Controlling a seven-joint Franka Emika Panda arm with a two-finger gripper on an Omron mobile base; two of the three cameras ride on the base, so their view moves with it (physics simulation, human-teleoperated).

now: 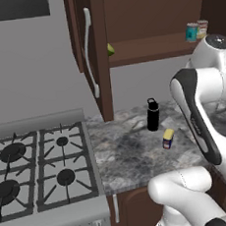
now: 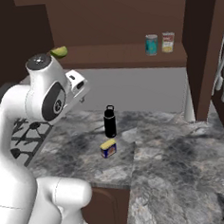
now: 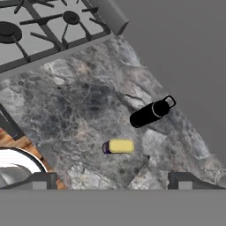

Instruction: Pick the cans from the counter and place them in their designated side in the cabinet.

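A dark blue can with a yellow top (image 1: 168, 139) (image 2: 108, 148) sits on the marbled counter (image 1: 129, 157), just in front of the black bottle. In the hand view this can (image 3: 118, 146) lies ahead, roughly midway between the fingertips and some way off. My gripper (image 3: 112, 181) is open with nothing between its fingers, held above the counter. A teal can (image 1: 192, 31) (image 2: 151, 44) stands on the shelf of the open dark brown cabinet (image 2: 119, 54), at the right end beside a pale labelled can (image 2: 168, 42).
A tall black bottle (image 1: 152, 114) (image 3: 151, 112) stands behind the blue can. A green fruit (image 2: 59, 52) lies at the shelf's left end. The cabinet door (image 1: 90, 53) hangs open by the gas stove (image 1: 36, 167). My own arm rises at the counter's front.
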